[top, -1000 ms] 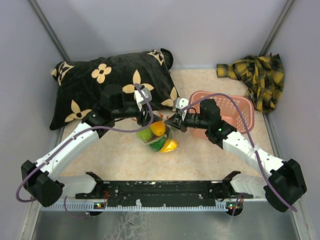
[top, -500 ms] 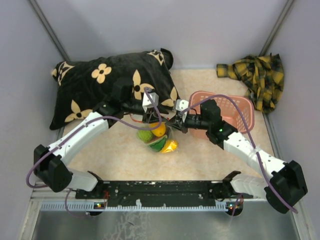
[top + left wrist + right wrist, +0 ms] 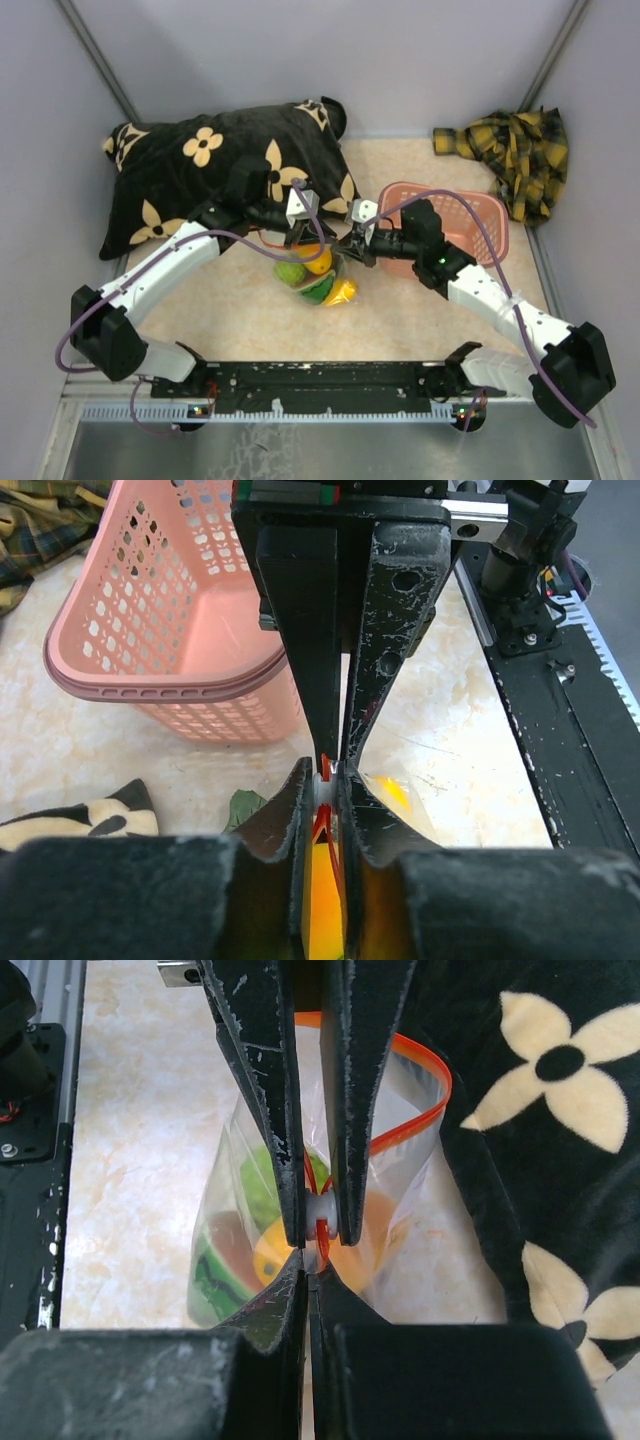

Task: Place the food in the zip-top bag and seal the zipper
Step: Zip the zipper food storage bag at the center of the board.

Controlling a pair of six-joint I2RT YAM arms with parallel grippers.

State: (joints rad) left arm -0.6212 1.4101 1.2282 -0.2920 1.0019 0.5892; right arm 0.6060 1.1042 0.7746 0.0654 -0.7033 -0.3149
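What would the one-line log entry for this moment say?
food: in bag; left claw: shut on zipper; right claw: shut on zipper; zipper: partly open

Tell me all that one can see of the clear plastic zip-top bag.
The clear plastic zip-top bag is soft and creased, and rests on the beige table beside the black flowered pillow. Green, orange and yellow toy food shows through it. Its red-orange zipper strip gapes open on the pillow side. The left gripper and right gripper both pinch this strip, shut.
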